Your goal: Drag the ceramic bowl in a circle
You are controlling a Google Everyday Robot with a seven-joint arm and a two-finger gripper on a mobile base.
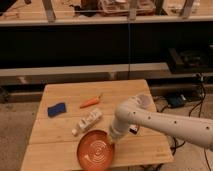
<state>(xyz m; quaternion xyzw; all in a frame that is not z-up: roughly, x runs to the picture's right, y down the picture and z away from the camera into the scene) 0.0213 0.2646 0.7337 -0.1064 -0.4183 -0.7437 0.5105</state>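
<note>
The ceramic bowl (95, 148), orange-red and glossy with pale rings inside, sits near the front edge of the wooden table (65, 130). My white arm reaches in from the right, and its gripper (112, 138) comes down onto the bowl's right rim. The wrist hides the fingertips.
An orange carrot (90, 102), a blue sponge (56, 109) and a white packet (87, 121) lie on the table behind the bowl. A pale round object (144, 101) rests at the right edge. Shelving and cables stand behind and to the right.
</note>
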